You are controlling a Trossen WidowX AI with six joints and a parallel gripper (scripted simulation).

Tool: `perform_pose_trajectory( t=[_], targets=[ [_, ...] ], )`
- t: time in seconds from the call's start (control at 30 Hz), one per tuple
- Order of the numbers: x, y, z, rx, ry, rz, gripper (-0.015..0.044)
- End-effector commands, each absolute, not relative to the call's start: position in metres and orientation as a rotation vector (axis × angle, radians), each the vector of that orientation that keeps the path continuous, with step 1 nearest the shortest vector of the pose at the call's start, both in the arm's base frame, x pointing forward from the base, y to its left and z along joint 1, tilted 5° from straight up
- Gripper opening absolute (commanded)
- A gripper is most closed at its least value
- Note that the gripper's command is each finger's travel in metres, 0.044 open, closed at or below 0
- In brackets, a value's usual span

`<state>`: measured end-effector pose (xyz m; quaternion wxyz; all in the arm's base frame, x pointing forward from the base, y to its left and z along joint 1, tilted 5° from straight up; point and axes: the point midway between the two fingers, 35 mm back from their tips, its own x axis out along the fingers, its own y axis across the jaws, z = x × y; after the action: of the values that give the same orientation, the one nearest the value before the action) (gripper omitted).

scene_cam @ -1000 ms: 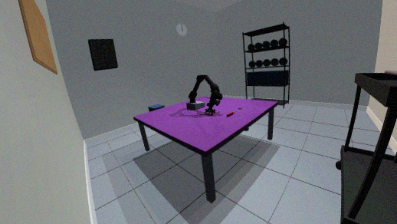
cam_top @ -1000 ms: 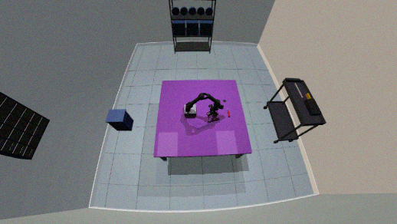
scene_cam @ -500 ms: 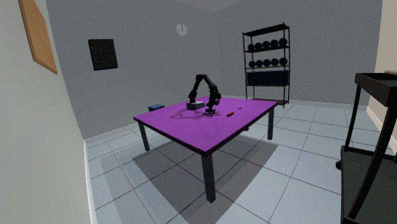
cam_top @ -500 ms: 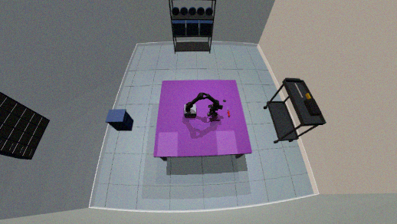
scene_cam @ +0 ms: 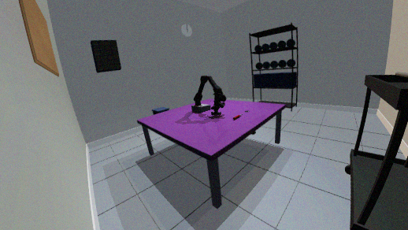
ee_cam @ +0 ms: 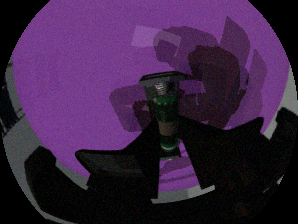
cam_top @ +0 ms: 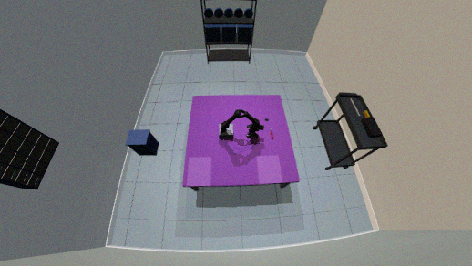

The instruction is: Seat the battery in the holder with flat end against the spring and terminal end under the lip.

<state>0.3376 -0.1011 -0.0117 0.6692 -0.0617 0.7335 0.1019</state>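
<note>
The arm [scene_cam: 209, 88] stands on the purple table [scene_cam: 220, 134], bent in an arch from its base down to the gripper [scene_cam: 216, 112], which hangs low over the table top near the middle; in the top view the gripper [cam_top: 251, 133] is to the right of the arm's light base block [cam_top: 226, 129]. In the wrist view the two dark fingers are closed on the battery [ee_cam: 166, 123] — a green cylinder with a darker part and a small pale end, lying flat between them, so the gripper [ee_cam: 168, 156] is narrow and holding it. Under and around the battery there is a dark, box-like shape with a pale spring beyond the battery's far end, the holder [ee_cam: 161, 87]; it lies on the purple surface, and the battery lies along it, but the picture is too blurred to tell whether the battery is already fully seated. Dark shadows of the arm fall on the table around the holder. To the right of the gripper, apart from it, a small red object [cam_top: 271, 134] lies on the table, and a tiny dark item [cam_top: 267, 120] is a little farther back; in the exterior view the red object [scene_cam: 237, 116] is near the table's right part. Around the table there are a blue box [cam_top: 142, 141] on the floor, a black shelf [scene_cam: 274, 64] with dark balls at the wall, and a black cart [cam_top: 353, 129] at the side.
</note>
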Motion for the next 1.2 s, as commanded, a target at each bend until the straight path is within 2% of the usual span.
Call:
perform_pose_trajectory(
  t=[0.0,1.17],
  targets=[
    [0.342,-0.099,-0.011,-0.142,1.614,0.24,0.0067],
    [0.326,-0.102,-0.014,-0.149,1.606,0.235,0.0067]
  ],
)
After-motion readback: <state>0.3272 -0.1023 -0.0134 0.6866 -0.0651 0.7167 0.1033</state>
